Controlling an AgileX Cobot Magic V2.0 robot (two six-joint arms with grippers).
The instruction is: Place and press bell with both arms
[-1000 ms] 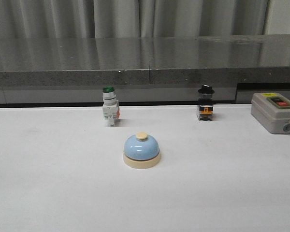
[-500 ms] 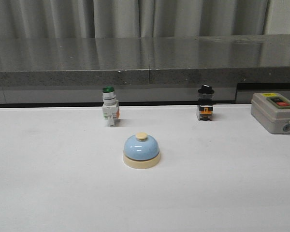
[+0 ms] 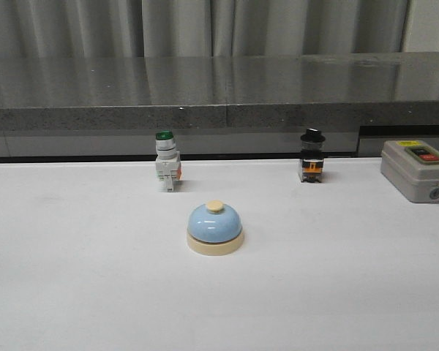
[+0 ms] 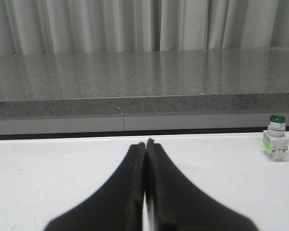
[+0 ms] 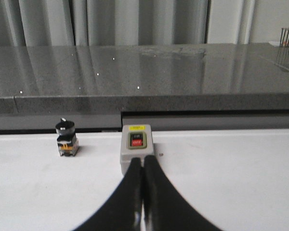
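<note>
— Light-blue dome, cream base: the bell (image 3: 214, 228) sits centre frame in the front view, upright, alone.

— And the grippers?

— Left gripper (image 4: 145, 144) and right gripper (image 5: 143, 161) both pinched together, empty. Neither wrist view shows the bell, so I can't tell which is nearer.

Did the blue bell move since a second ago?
No. The bell sits in the same spot, just in front of and right of the green-capped switch, as before.
</note>
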